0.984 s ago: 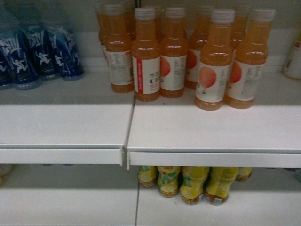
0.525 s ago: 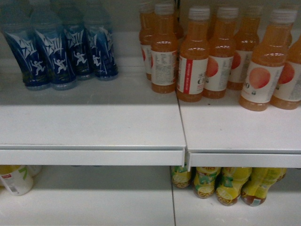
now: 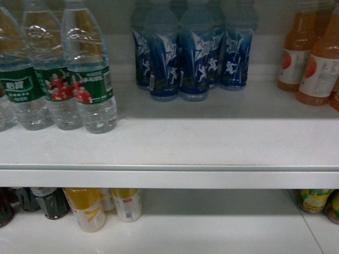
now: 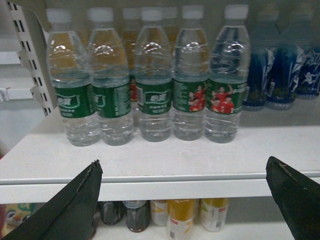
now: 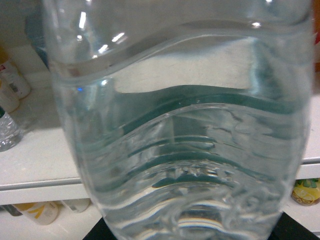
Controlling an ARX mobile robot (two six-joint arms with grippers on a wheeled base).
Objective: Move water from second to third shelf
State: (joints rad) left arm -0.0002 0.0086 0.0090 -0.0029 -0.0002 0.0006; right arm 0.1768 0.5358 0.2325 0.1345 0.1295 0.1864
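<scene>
Several clear ribbed water bottles (image 4: 224, 80) with green labels stand in a row at the back of a white shelf (image 4: 165, 160); four of them show at the left of the head view (image 3: 87, 79). My left gripper (image 4: 183, 166) is open in front of the shelf edge, well short of the row, with nothing between its black fingers (image 4: 75, 200). In the right wrist view one water bottle (image 5: 185, 125) fills the frame, upright, with my right gripper (image 5: 195, 234) shut on its lower part. Only the black corners of that gripper show. Neither gripper appears in the head view.
Blue-labelled drink bottles (image 3: 196, 58) stand to the right of the water, with orange juice bottles (image 3: 318, 58) further right. The shelf below holds dark bottles (image 3: 50, 201), yellow-and-white bottles (image 3: 87, 209) and yellow-green bottles (image 3: 312, 200). A slotted upright (image 4: 30, 60) bounds the shelf on the left.
The head view has swept left along the shelf. The orange bottles slid to the right edge, the blue bottles to the middle, and the water bottles came into view at the left.
</scene>
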